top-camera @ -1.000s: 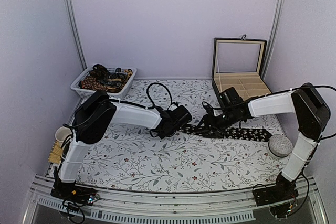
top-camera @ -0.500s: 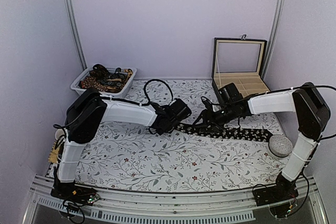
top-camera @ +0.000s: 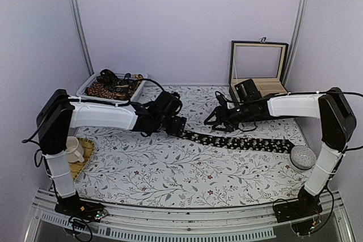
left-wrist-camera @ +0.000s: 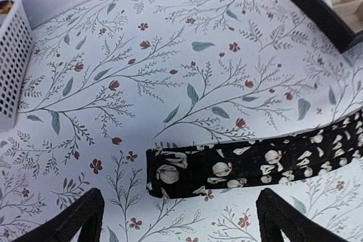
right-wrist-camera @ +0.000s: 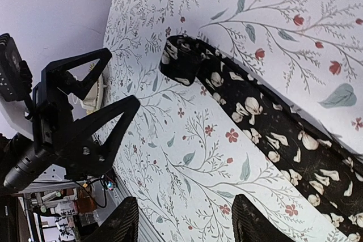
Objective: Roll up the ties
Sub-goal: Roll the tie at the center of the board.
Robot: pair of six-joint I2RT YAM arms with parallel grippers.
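A black tie with pale flower print (top-camera: 244,141) lies flat across the table's middle, its wide end to the right. Its narrow left end (left-wrist-camera: 167,172) is turned over into a small fold, which also shows in the right wrist view (right-wrist-camera: 180,59). My left gripper (top-camera: 177,126) hovers just over that end, open and empty, with black fingers (left-wrist-camera: 76,219) on either side of the view. My right gripper (top-camera: 218,120) is open and empty, above and behind the tie's middle. Its fingertips (right-wrist-camera: 123,222) frame bare cloth.
A white basket (top-camera: 91,96) with more patterned ties stands at the back left. An open black box (top-camera: 258,89) stands at the back right. A grey round object (top-camera: 302,157) lies at the right edge. A cup (top-camera: 72,148) sits on a woven mat at the left.
The left arm has swung out to the left and its gripper rose above the tie's left end. The right gripper drew back from the tie. More of the tie lies uncovered.
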